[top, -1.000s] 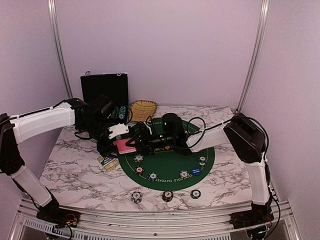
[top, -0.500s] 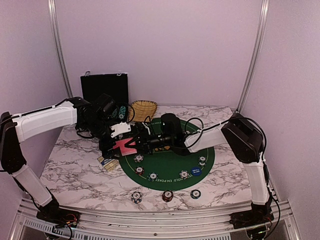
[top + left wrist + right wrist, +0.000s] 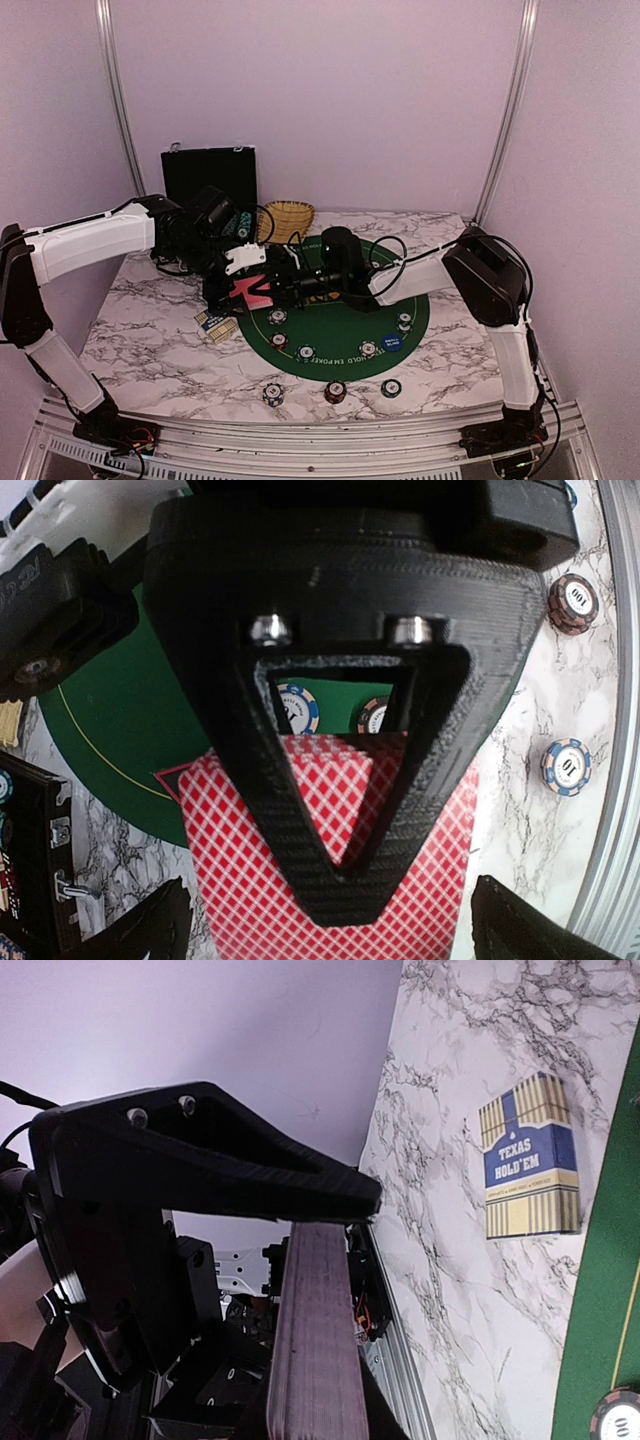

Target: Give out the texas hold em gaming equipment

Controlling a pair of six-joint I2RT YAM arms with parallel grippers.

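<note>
While the right gripper (image 3: pixel 268 287) is clamping the card deck (image 3: pixel 250 291) over the green mat's (image 3: pixel 340 335) left edge, the left gripper (image 3: pixel 335 935) is standing spread wide: regrasp seemingly under way, so the left gripper needs closing on the deck before the right lets go.

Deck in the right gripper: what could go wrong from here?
1. The right gripper pinches the loose deck alone; cards could slide out and scatter onto the chips on the mat.
2. The open left gripper straddles the deck, close against the right gripper; regrasping could clip either.
</note>
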